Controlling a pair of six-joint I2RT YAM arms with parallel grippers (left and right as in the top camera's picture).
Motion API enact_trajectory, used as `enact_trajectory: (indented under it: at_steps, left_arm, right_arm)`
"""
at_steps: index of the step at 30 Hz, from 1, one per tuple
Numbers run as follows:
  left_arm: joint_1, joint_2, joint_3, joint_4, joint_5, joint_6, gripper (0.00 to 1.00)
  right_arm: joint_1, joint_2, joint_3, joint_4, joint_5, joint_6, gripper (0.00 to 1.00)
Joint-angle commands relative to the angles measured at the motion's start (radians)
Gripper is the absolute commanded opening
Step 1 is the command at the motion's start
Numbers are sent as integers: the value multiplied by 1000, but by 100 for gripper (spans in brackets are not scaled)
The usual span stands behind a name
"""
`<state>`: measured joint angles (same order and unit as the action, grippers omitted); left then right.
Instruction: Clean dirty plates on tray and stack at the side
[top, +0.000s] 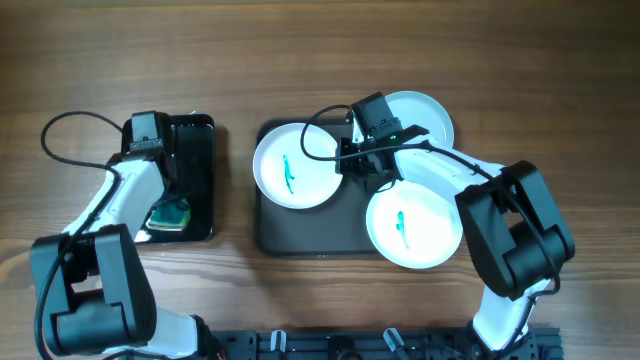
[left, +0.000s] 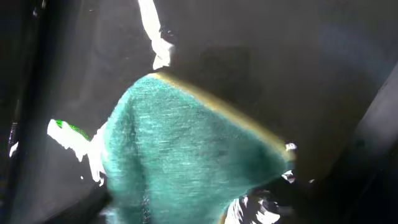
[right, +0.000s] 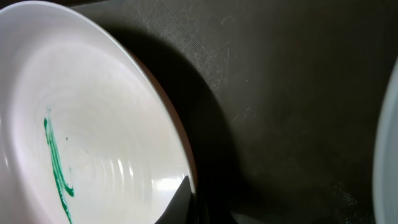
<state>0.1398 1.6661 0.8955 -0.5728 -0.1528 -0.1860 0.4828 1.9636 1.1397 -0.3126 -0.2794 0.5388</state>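
Right gripper (top: 365, 170) sits at the right rim of the plate (top: 290, 165) on the left half of the tray (top: 310, 235). In the wrist view one dark finger (right: 177, 202) lies over the inner edge of that rim. The gripper has closed on the plate. The plate lies flat, its teal smear (right: 57, 162) unwiped.

Two more plates are at the tray's right end, one at the near corner (top: 413, 228), smeared too, and one at the far corner (top: 428, 112), partly under the right arm. Both seem to lap over the tray's edge.

Left of the tray, on the wooden surface (top: 100, 60), lies a glossy black tray (top: 198, 135) with a green sponge (top: 170, 213) in it. The left gripper (top: 163, 195) hangs over the sponge; it is wide open, but whether it is closing cannot be judged.

My reading is that cleaning has not begun and this is the first plate. Next, the right gripper needs to keep its pinch on the rim to steady the plate. The left must take the sponge, cross to the tray and rub the smear.
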Motion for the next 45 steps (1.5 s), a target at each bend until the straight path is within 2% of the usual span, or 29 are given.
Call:
enact_trajectory:
  at_steps: [1,2,3,7,10,15,20,32,34,38,40,45]
  left_arm:
    - [5,10,-6,-43,2,26,23]
    - [5,10,-6,-53,2,25,9]
    - [5,10,-6,-60,2,24,4]
    - [5,8,13,-69,17,-62,4]
    - [5,-20,144,-185,111,-61,4]
    - [5,-72,383,-399,122,-53,4]
    - [5,-71,389,-387,123,-2,4]
    - [-2,-71,388,-386,158,0,4]
    - [-45,-71,388,-386,219,-45,4]
    - [-218,-47,388,-328,224,-160,4]
    - [-315,28,388,-264,224,-218,4]
    - [-437,226,388,-150,314,-257,4]
  right_arm:
    - [4,36,2,-5,13,14,4]
    - [4,36,2,-5,13,15,4]
    - [4,36,2,-5,13,14,4]
    - [4,36,2,-2,13,15,4]
    - [4,36,2,-2,13,40,4]
    - [4,36,2,-2,13,41,5]
    - [4,35,2,-2,-10,41,4]
    - [-24,35,2,-35,-59,66,4]
    - [-26,35,2,-39,-60,66,4]
    - [-26,35,2,-40,-64,66,4]
    - [-26,35,2,-48,-81,64,5]
    - [-26,35,2,-109,-8,106,5]
